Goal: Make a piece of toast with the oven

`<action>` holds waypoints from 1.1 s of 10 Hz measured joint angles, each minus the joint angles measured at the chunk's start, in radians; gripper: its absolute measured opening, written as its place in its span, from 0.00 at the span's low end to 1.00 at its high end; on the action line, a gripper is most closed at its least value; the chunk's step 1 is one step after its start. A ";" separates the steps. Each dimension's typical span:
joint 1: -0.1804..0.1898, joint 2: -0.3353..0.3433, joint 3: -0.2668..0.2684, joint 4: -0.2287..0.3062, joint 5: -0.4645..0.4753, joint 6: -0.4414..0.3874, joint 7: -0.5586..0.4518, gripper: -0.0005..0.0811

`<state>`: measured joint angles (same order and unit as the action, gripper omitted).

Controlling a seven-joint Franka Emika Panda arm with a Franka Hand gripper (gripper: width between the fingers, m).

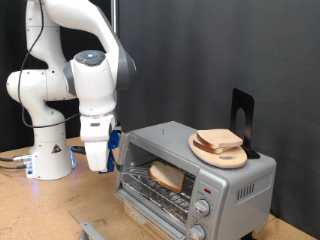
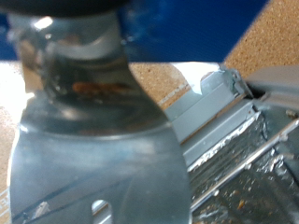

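Gripper [image 1: 97, 160] hung just off the oven [image 1: 196, 172] mouth's exterior-view-left side, apparently clamping a metal spatula [image 2: 93, 159]; the piece of toast [image 1: 166, 177] sat rightward on the rack.

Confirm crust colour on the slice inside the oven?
Tan-brown crust around a pale centre on the piece of toast, lying on the rack inside the silver oven. Exterior view shows it best.

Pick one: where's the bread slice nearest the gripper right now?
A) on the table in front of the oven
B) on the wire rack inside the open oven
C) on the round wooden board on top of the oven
B: the piece of toast lies on the rack inside the oven, whose door hangs open, beside the gripper; other slices sit on the wooden board on top.
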<state>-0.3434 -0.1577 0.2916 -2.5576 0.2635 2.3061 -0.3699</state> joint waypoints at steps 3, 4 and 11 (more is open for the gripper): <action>0.003 0.030 0.023 0.036 0.000 0.002 0.056 0.48; 0.004 0.035 0.027 0.044 0.000 0.002 0.056 0.48; -0.008 -0.015 -0.032 -0.003 0.012 -0.074 -0.120 0.48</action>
<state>-0.3511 -0.1729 0.2600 -2.5601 0.2760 2.2325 -0.4899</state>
